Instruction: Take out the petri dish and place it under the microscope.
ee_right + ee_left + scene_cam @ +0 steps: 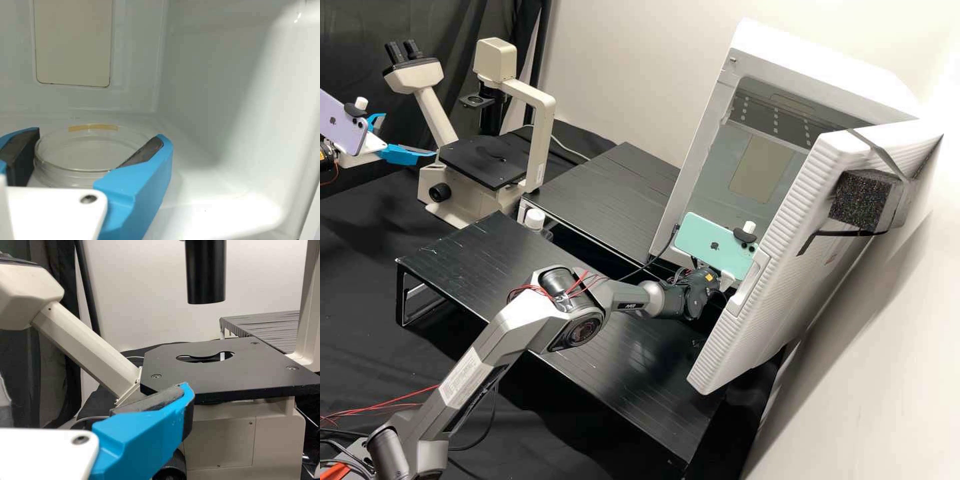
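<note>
My right gripper (725, 283) is at the mouth of the white incubator in the high view, its fingers hidden. Seen in the right wrist view, the gripper (99, 146) has its pads against opposite sides of the clear round petri dish (82, 150), low over the incubator floor; any gap beneath cannot be told. My left gripper (408, 136) stands open and empty beside the cream microscope (540, 123), left of its black stage (483, 160). In the left wrist view one blue finger of that gripper (150, 427) is in front of the stage (235, 372), which has a keyhole-shaped opening.
The incubator's ribbed door (720, 333) hangs open to the right of the right arm. Two low black tables (480, 247) stand between microscope and incubator, with a white-capped bottle (535, 220) between them. The microscope's black tube (205, 275) hangs over the stage.
</note>
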Controlling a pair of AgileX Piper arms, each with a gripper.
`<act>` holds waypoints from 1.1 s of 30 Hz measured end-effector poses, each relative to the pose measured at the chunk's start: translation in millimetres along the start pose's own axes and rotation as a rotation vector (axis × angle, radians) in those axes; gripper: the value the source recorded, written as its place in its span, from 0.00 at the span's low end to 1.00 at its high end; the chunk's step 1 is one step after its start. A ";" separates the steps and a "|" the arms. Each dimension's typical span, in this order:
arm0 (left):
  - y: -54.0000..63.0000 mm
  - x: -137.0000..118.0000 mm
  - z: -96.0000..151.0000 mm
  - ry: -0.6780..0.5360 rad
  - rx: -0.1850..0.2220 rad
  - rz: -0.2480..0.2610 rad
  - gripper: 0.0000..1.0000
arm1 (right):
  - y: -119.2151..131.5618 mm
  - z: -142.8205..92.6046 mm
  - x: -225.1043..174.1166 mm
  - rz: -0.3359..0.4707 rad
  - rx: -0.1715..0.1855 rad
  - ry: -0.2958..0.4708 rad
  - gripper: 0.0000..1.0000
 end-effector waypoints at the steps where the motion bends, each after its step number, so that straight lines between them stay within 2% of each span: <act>1: 0.0 0.0 0.0 0.000 0.000 0.000 1.00 | 0.0 0.0 0.0 0.000 0.000 0.000 0.00; 5: 0.0 0.0 0.0 0.000 0.000 0.000 1.00 | -3.0 2.2 -2.3 -0.005 0.006 0.020 0.00; 11: 0.0 0.0 0.0 0.000 0.000 0.000 1.00 | 4.4 2.5 -17.7 0.013 0.016 0.075 0.00; 16: 0.0 0.0 0.0 0.000 0.000 0.000 1.00 | 12.4 -0.3 -31.5 0.027 0.021 0.087 0.00; 22: 0.0 0.0 0.0 0.000 0.000 0.000 1.00 | 19.2 -5.9 -41.7 0.085 0.100 0.132 0.00; 24: 0.0 0.0 0.0 0.000 0.000 0.000 1.00 | 19.5 -6.2 -42.7 0.100 0.114 0.145 0.00; 33: 0.0 0.0 0.0 0.000 0.000 0.000 1.00 | 13.7 -4.4 -49.6 0.089 0.116 0.133 0.00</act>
